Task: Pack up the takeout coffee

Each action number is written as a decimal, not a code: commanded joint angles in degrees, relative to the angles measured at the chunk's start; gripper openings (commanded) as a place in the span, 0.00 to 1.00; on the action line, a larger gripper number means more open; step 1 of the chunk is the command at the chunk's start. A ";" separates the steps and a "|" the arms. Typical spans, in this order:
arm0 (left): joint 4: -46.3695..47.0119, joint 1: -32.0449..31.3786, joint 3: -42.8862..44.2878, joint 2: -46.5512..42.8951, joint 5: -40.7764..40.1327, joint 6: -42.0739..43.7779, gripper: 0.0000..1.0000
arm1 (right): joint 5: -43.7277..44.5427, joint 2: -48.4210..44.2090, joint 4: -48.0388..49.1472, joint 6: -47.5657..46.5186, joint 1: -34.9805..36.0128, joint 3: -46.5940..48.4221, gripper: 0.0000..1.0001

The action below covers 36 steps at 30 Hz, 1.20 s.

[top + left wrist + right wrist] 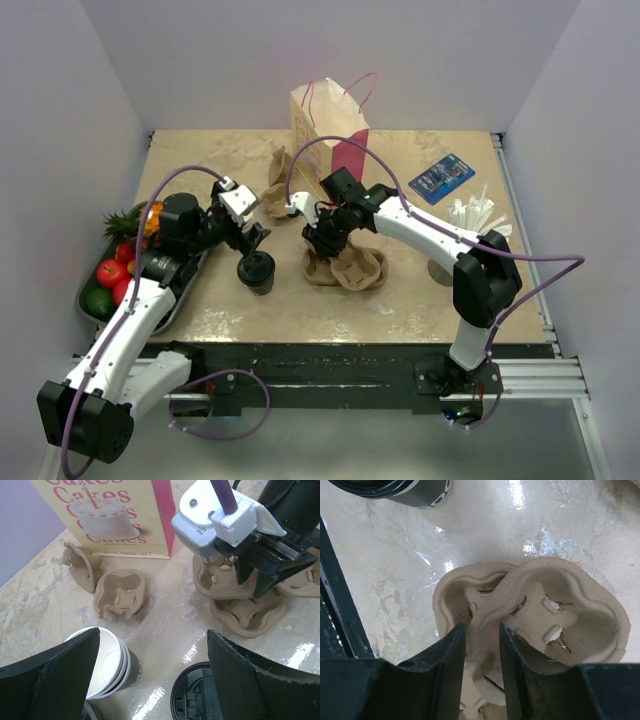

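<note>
Both claws are working: my right gripper [481,632] is part open at the pulp carrier [575,612], my left gripper [153,647] gaping beside the takeout coffee [257,271].

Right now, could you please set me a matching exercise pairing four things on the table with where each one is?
Things:
1. coffee
2. bag
3. fruit
4. carrier

Places:
A. between the right fingers
B. at the far left edge
C. at the back, standing upright
D. just left of the carrier

Pairs: 1-D; 2-C; 3-B; 4-A
</note>
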 commanded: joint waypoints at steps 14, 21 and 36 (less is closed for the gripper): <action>0.08 -0.11 -1.37 0.36 5.81 5.34 0.91 | -3.38 -1.29 -1.30 2.46 -0.73 2.52 0.14; 2.98 -8.00 -7.08 1.06 8.72 18.60 0.89 | -8.30 -0.41 -7.09 1.15 -3.90 5.33 0.00; 23.11 -24.81 -14.46 8.70 5.38 24.25 0.89 | -13.31 -0.50 -9.64 0.88 -4.96 7.53 0.00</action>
